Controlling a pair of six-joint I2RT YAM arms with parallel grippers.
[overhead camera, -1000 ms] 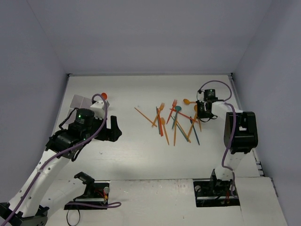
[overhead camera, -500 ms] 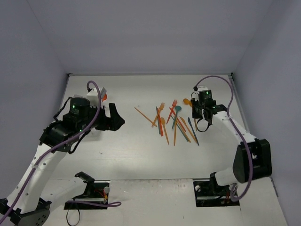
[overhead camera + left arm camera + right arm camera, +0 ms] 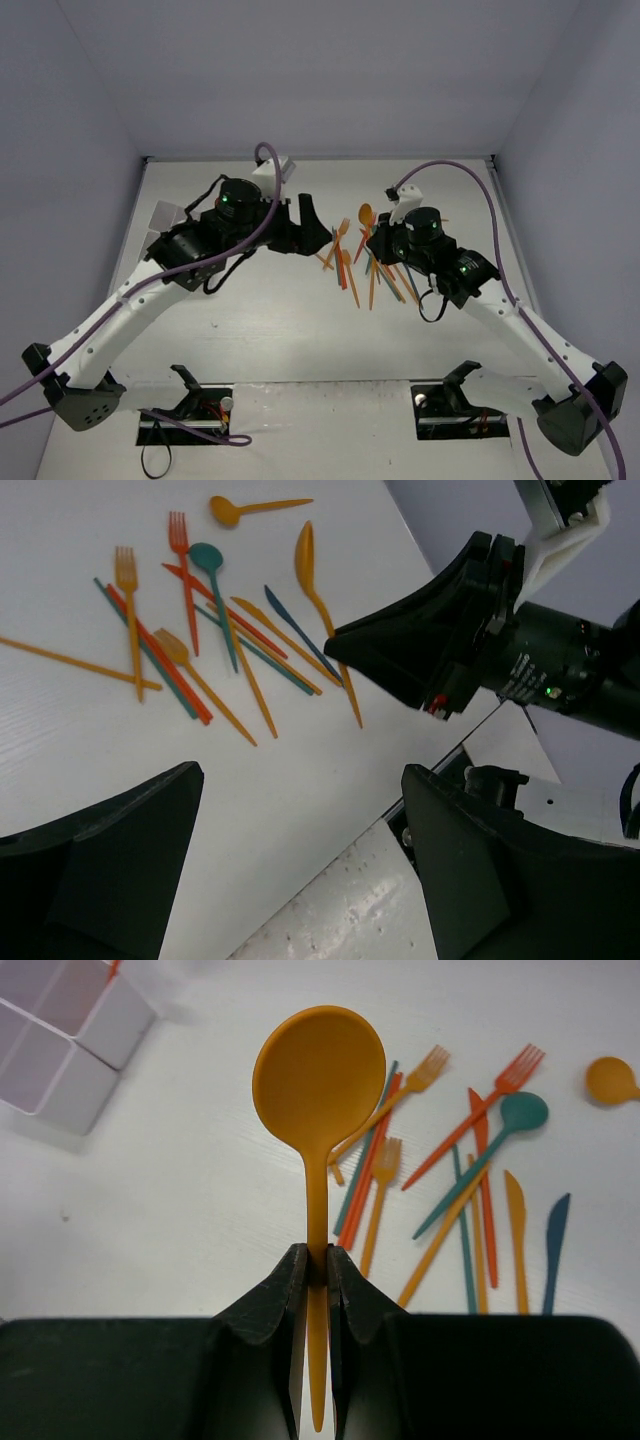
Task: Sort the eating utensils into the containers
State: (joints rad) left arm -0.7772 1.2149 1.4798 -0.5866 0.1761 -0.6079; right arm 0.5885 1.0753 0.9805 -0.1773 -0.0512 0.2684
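Note:
My right gripper (image 3: 317,1260) is shut on the handle of an orange spoon (image 3: 318,1070), held off the table with its bowl pointing away from the wrist. From above, the right gripper (image 3: 373,238) and its orange spoon (image 3: 366,213) hang over the middle of the utensil pile (image 3: 375,272). The pile (image 3: 470,1190) is several orange, red and teal forks, spoons, knives and sticks lying loose. My left gripper (image 3: 315,232) is open and empty just left of the pile; its fingers (image 3: 110,860) frame bare table. The white compartment box (image 3: 70,1040) stands at the far left (image 3: 163,214), partly hidden by the left arm.
Another orange spoon (image 3: 610,1078) lies alone at the pile's far edge. The two arms reach toward each other over the table's middle, their grippers close together. Grey walls close in the table (image 3: 250,330) on three sides.
The left arm swung right from the box to beside the pile, still open. The right gripper moved left across the pile, carrying the orange spoon.

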